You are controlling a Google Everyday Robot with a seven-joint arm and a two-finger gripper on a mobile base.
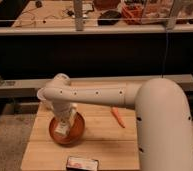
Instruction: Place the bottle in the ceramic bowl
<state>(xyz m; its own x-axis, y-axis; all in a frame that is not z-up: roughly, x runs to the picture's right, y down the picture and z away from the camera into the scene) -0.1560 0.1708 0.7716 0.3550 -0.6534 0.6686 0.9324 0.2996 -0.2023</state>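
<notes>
The reddish-brown ceramic bowl (77, 132) sits on the left part of the wooden table (107, 147). My white arm reaches from the right across the table and bends down over the bowl. My gripper (64, 126) points down into the bowl, just above its inside. A pale whitish shape (61, 130) at the gripper's tip, inside the bowl's rim, looks like the bottle. I cannot tell it apart from the gripper, nor whether it rests on the bowl's bottom.
An orange carrot (118, 117) lies on the table to the right of the bowl. A flat dark packet with a pinkish label (82, 163) lies at the front edge. A dark shelf and a cluttered counter stand behind the table.
</notes>
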